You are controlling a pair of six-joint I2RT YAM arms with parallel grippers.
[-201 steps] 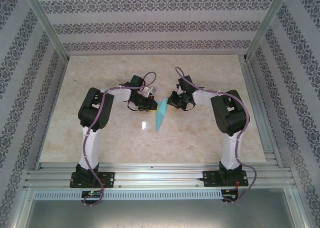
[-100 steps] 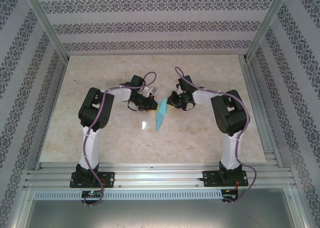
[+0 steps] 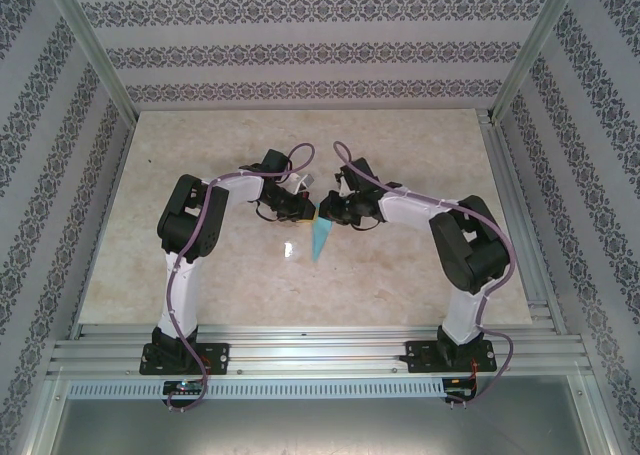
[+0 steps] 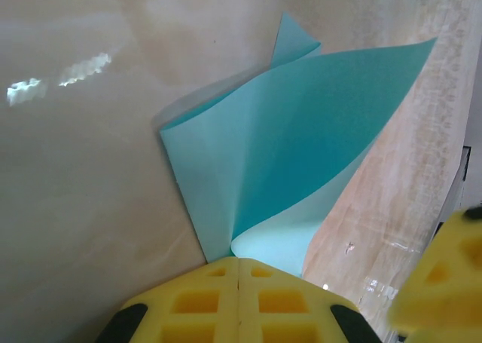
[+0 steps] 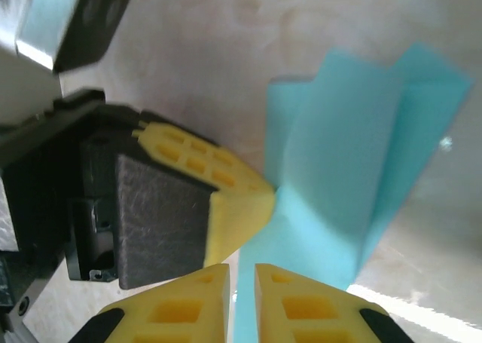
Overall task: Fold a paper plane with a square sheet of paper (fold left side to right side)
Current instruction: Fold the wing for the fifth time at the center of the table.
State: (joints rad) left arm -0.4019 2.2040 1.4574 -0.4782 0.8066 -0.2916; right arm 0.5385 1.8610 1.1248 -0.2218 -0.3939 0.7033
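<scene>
From my seat the table (image 3: 420, 275) has open room on every side of the work. Bare marbled surface runs out to the far wall (image 3: 300, 45), to both side walls and back to the aluminium rails (image 3: 320, 340) at the near edge where the arm bases are bolted. The tight spot is mid-table, where the left gripper (image 3: 303, 211) and the right gripper (image 3: 326, 213) stand just beside each other at the top end of the folded blue paper (image 3: 320, 239). Its narrow point is directed toward the near edge, but I cannot tell whether the tip rests on the surface. In the left wrist view the left jaws are pressed together with only a seam between them. The paper comes straight out of that seam and fans into several layers, so they are clamped on it. In the right wrist view the right jaws are parted by a narrow slot, with the paper's edge showing in that slot. One of the left gripper's yellow fingers (image 5: 226, 188) sits right in front of them, close beside the paper. That finger and its black pad crowd the right arm's approach, and a finger of the right gripper likewise intrudes at the corner of the left wrist view. Purple cables (image 3: 205, 225) loop along each arm above the wrists. I count two arms, two grippers, two cables and one piece of paper.
</scene>
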